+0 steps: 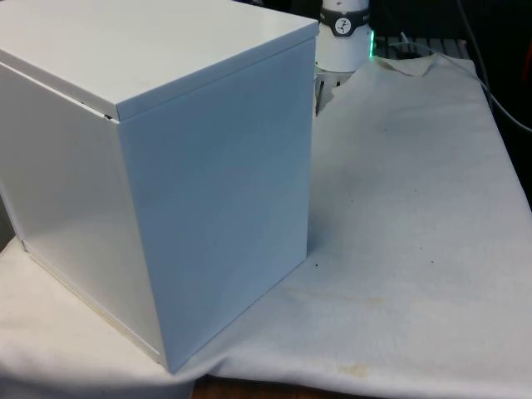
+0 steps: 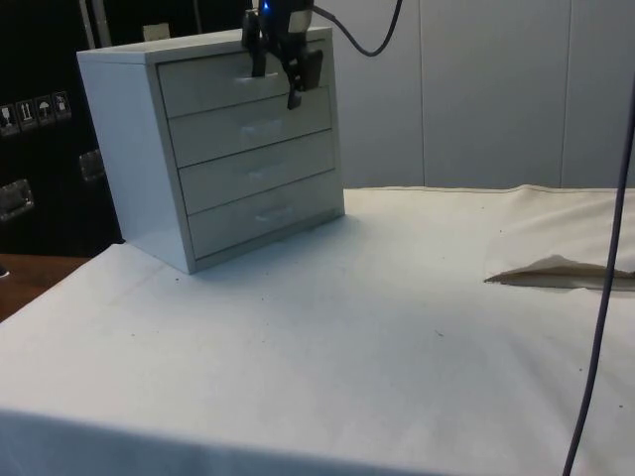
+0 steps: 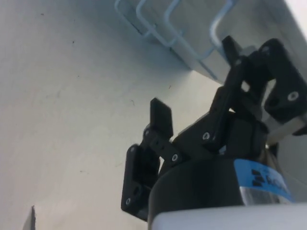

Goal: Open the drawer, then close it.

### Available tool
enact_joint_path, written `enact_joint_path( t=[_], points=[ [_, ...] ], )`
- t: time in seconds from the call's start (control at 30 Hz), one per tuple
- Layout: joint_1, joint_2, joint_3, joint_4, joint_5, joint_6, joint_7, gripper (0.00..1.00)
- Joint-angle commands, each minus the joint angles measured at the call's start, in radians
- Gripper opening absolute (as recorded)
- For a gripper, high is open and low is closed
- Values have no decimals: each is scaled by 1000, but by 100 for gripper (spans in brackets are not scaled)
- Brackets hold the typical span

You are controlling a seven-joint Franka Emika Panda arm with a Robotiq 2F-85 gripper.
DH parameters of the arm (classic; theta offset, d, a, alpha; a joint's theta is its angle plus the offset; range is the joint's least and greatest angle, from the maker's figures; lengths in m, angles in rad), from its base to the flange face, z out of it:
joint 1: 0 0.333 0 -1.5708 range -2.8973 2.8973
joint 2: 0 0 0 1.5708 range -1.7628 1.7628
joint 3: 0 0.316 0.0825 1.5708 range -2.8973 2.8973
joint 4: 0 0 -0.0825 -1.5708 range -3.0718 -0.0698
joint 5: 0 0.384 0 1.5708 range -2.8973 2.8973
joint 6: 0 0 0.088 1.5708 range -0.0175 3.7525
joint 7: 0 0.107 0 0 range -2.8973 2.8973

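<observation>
I see gripper (image 2: 277,71) at top drawer (image 2: 243,83) front | jaws spread | all drawers flush in chest (image 2: 213,149)

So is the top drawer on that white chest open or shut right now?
Shut. In the side view the top drawer sits flush with the three fronts below it on the chest of drawers, with the gripper at its front.

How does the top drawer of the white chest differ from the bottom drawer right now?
The white chest's top drawer has the black tool right at its front, by the handle; the bottom drawer has nothing near it. The top drawer's front is partly hidden by the tool; the bottom drawer's shows fully. Both look shut, flush and white.
</observation>
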Motion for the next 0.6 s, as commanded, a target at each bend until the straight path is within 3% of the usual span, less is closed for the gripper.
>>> enact_joint_path(
  t=[0.0,0.03,0.3,0.37,0.47,0.57],
  points=[
    [0,2,-1,-4,-5,8,5,85],
    [0,3,-1,-2,-5,10,6,74],
    [0,2,-1,-2,-4,10,6,36],
    [0,2,-1,-2,-4,10,6,20],
    [0,-1,-1,7,0,2,1,6],
    [0,-2,-2,2,0,6,9,1]
  ],
)
